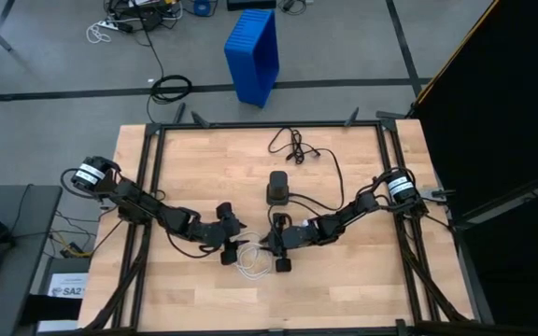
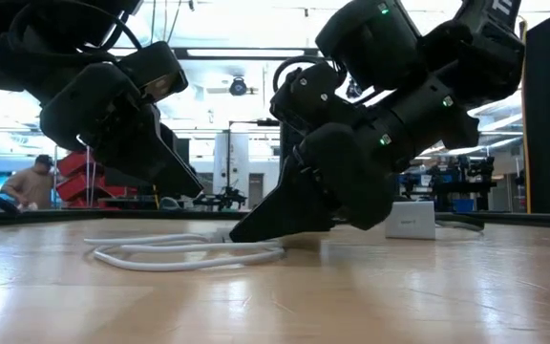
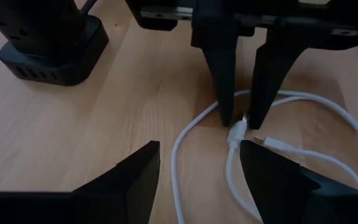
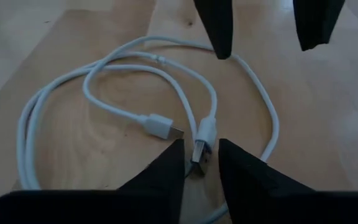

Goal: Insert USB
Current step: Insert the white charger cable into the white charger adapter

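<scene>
my right claw [image 4: 199, 163] is down on the table [image 1: 362, 280], fingers narrowed around one plug of the usb [image 4: 148, 93]; coil lies just ahead. my left claw [image 3: 197, 177] hovers released opposite.

Both arms were dark, built of chunky black segments, and each carried a white band with dark markings near its base joint, seen from above. Thin black cables ran along the links. Each gripper, left [image 3: 194, 171] and right [image 4: 199, 163], ended in 2 matte black fingers that tapered to blunt wedge tips, and small green lights glowed on the bulky housings in the low view.
</scene>
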`<state>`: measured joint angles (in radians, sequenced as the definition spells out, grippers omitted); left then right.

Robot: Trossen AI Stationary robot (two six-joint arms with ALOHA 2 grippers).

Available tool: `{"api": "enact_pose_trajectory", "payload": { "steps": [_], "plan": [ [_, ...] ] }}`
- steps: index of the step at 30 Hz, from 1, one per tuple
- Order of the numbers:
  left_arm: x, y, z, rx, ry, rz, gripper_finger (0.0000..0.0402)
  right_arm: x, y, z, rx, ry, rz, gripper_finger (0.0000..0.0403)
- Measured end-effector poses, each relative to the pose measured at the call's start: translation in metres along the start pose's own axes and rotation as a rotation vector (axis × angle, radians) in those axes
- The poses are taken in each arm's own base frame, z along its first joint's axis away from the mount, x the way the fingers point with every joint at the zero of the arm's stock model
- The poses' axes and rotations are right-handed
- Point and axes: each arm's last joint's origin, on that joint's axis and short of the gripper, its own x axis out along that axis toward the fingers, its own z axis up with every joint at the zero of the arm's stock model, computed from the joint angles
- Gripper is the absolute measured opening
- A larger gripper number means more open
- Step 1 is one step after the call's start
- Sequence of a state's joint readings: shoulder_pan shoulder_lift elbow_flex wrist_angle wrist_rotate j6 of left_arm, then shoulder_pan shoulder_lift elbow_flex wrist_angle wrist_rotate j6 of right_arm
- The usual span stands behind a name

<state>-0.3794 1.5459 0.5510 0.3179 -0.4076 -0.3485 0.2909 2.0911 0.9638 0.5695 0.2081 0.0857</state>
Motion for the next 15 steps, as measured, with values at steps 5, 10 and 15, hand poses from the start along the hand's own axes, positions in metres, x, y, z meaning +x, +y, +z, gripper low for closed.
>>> {"api": "enact_pose_trajectory", "payload": {
  "steps": [5,10,15],
  "plan": [
    [0.0,-0.0001,0.0003,-0.001,-0.003,-0.001,0.0207,0.0,0.0001,0.0,-0.005,-0.002,0.003,0.0007],
    [0.0,-0.0003,0.0005,0.003,-0.004,-0.002,0.0207,-0.0009,-0.0018,0.0016,-0.005,-0.01,-0.019,0.0002],
    [0.0003,-0.0041,0.0087,0.047,-0.018,-0.024,0.0207,-0.0041,-0.0046,0.0091,0.014,-0.044,-0.043,0.0001]
  ]
}}
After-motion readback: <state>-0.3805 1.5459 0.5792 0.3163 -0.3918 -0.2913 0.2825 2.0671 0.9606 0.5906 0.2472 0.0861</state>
